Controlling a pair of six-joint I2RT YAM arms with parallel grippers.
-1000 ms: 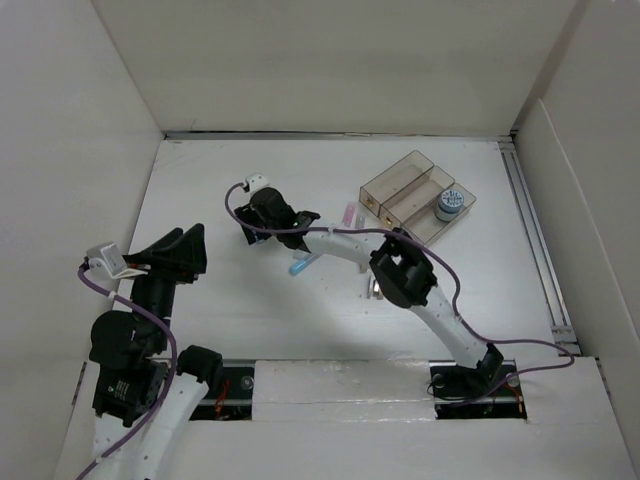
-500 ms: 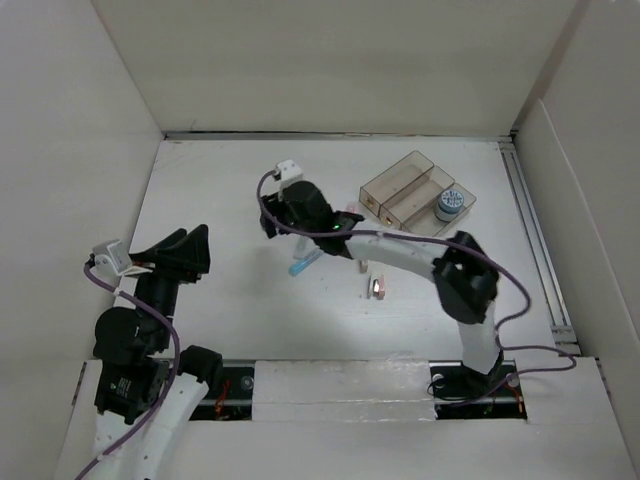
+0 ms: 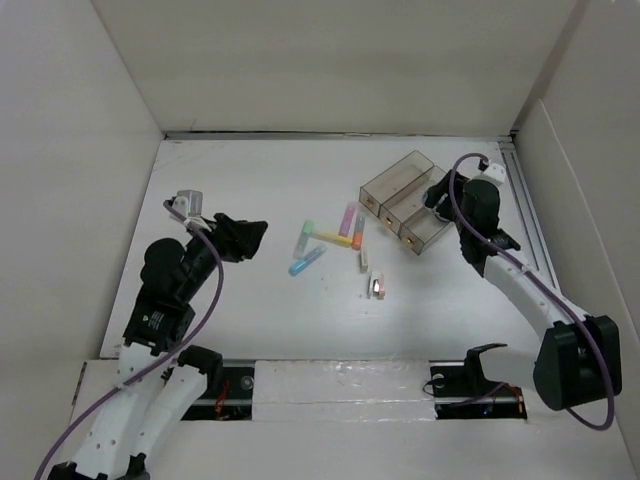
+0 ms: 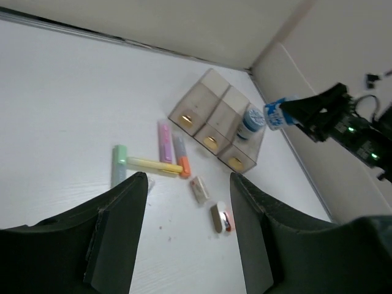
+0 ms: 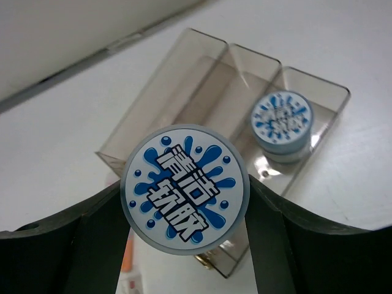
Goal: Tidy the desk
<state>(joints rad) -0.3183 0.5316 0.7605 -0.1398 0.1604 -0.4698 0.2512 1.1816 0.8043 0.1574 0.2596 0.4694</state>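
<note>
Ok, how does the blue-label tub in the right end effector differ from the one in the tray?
Held tub: clamped in the right end effector, raised over the tray. Tray tub: untouched, seated in an end compartment. Both are round with the same blue splash lid.

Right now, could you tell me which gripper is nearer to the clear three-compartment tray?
Right. The right gripper hovers at the tray, gripping a round blue-and-white tub; the left gripper sits well to its left, past the highlighters.

Plain white wall panels (image 3: 330,60) on three sides, a metal rail (image 3: 536,240) beneath the right one.
</note>
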